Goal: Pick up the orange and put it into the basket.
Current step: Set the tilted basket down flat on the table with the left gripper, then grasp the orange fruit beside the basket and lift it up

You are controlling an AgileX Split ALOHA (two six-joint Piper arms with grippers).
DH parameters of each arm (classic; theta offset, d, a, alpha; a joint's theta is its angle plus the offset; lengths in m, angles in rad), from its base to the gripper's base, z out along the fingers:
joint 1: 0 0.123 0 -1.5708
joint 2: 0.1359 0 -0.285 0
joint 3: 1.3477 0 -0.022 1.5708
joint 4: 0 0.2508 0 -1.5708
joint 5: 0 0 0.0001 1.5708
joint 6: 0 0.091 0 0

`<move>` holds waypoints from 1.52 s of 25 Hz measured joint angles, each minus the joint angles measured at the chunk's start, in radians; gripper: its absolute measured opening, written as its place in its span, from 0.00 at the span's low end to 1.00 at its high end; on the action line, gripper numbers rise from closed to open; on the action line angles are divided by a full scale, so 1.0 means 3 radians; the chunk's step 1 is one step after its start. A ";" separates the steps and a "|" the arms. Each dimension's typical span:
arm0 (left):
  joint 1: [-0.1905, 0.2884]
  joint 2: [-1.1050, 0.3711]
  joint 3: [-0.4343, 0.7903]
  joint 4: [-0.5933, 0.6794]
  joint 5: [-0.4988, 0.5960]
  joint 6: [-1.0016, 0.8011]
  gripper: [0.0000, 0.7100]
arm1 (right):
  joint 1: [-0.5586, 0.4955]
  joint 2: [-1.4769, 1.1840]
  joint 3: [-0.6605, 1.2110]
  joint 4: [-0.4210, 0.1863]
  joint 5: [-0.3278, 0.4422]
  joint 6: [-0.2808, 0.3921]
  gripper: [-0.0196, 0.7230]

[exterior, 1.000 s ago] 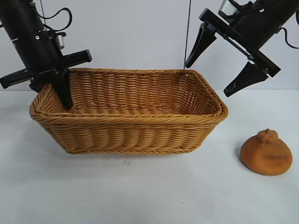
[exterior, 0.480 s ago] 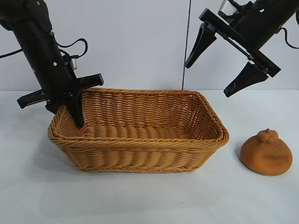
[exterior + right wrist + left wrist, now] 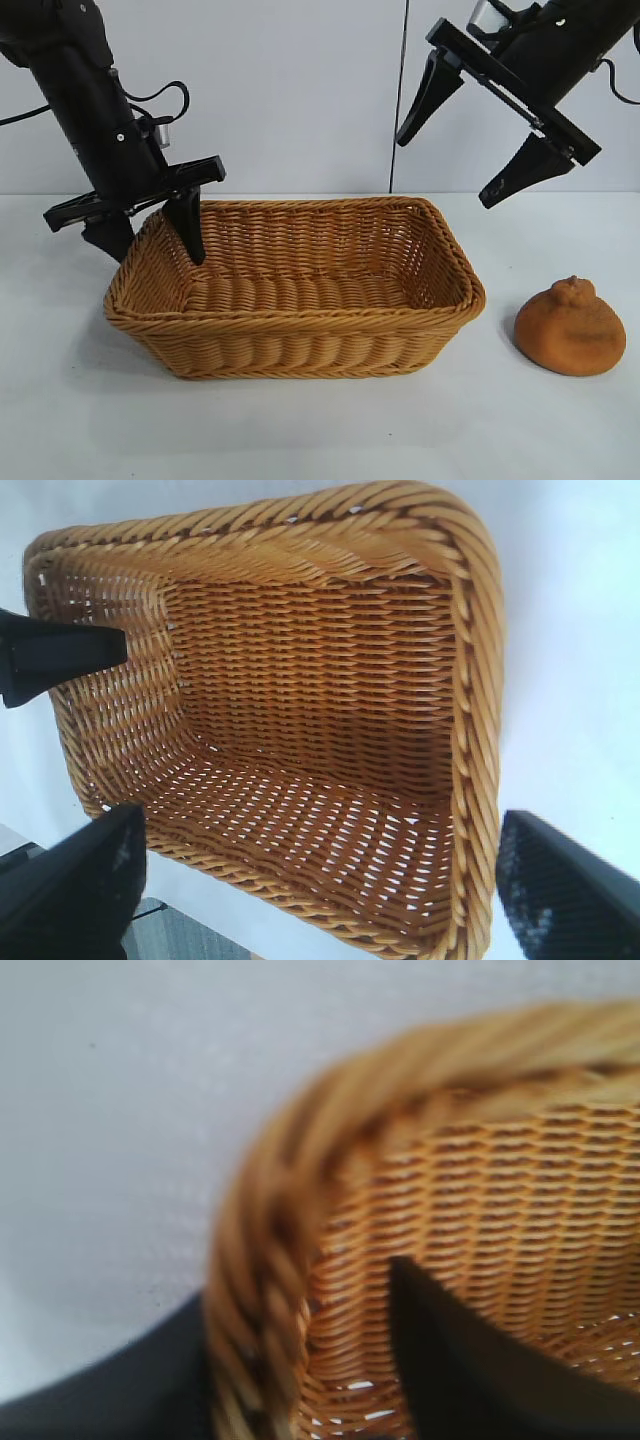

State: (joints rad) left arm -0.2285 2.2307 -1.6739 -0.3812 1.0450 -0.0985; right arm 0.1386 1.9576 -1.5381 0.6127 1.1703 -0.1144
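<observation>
On white table, squat knobbly orange beside tan wicker basket, left tool wide astride its rim, right tool wide above

An outside camera faces my two arms almost level across the worktop; my left wrist camera sits very close on the basket corner; my right wrist camera looks down into the same basket from farther off.

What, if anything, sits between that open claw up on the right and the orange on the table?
Nothing visible does. The right gripper hangs open in the air, above the orange, with only empty space between them. The wicker basket stands apart from the fruit, with bare table between them. The left gripper straddles the basket's far-left rim.
</observation>
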 joint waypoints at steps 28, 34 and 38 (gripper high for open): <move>0.0364 -0.0394 -0.0909 0.1108 0.0561 0.0028 0.86 | 0.0000 0.0000 0.0000 0.0000 0.0104 0.0000 0.90; 0.0364 -0.1099 -0.0065 0.1186 0.0557 0.0176 0.86 | 0.0000 0.0000 0.0000 0.0000 0.0136 0.0000 0.90; 0.0364 -0.1768 0.0768 0.1323 0.0557 0.0190 0.86 | 0.0000 0.0000 0.0000 0.0000 0.0153 0.0000 0.90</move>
State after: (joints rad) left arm -0.1192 1.7004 -1.4434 0.0157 1.2120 -0.0414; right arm 0.1386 1.9576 -1.5381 0.6127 1.2161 -0.1144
